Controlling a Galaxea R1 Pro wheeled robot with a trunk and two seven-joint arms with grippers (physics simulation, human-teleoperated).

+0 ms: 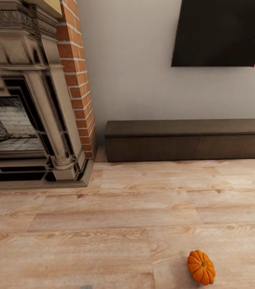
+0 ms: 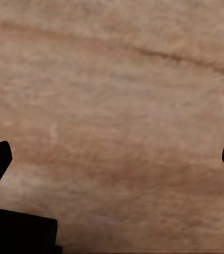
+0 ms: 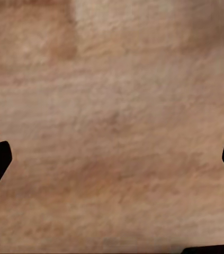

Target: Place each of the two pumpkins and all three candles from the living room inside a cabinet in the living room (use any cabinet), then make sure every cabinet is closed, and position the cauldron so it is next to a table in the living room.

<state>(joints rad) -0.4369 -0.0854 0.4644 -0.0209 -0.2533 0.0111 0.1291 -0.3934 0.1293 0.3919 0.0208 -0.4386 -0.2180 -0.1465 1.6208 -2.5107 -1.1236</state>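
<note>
One bright orange ribbed pumpkin (image 1: 201,267) lies on the wood-plank floor at the lower right of the head view. The cabinet (image 1: 187,140), a long low dark-brown unit with flat drawer fronts, stands against the far wall with its drawers shut. My left gripper (image 2: 114,159) is open, its dark fingertips wide apart over bare floor with nothing between them. My right gripper (image 3: 114,159) is open too, over bare planks. The candles, the cauldron and the table are out of view.
An ornate grey fireplace (image 1: 27,116) with a red-brick column (image 1: 77,76) stands at the left, its base jutting onto the floor. A dark flat screen (image 1: 221,32) hangs on the wall above the cabinet. Open floor (image 1: 115,216) lies between me and the cabinet.
</note>
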